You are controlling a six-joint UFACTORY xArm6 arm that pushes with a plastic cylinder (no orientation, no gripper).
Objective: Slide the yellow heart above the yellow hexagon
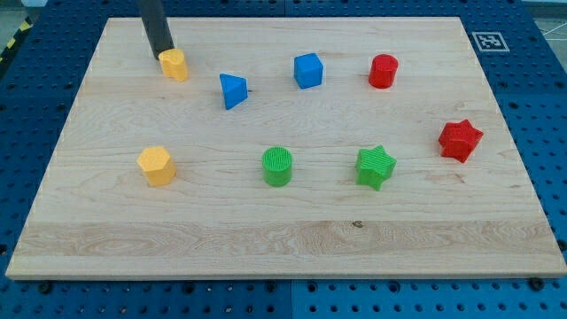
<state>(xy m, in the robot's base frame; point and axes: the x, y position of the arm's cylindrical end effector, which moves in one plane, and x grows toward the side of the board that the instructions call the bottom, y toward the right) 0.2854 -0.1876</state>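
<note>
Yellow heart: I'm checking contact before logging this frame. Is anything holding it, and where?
Nothing is held. My tip only meets the yellow heart at its upper-left edge, as if pushing; real contact cannot be confirmed.

Eight blocks lie on the wooden surface [283, 239], two of each colour.

Yellow, two: a yellow heart [174, 65] near the surface's top-left corner, and a yellow hexagon [157, 166] toward the left edge, lower down.

Blue, two: a blue triangle [233, 90] and a blue cube [308, 70], both along the top edge.

Red, two: a red cylinder [384, 71] toward the top-right corner, and a red star [460, 140] near the right edge.

Green, two: a green cylinder [277, 166] mid-surface, and a green star [375, 167] right of it.

By shape: two stars, two cylinders, one each of heart, hexagon, triangle and cube.

One rod, my tip [163, 55] just beside the yellow heart.
</note>
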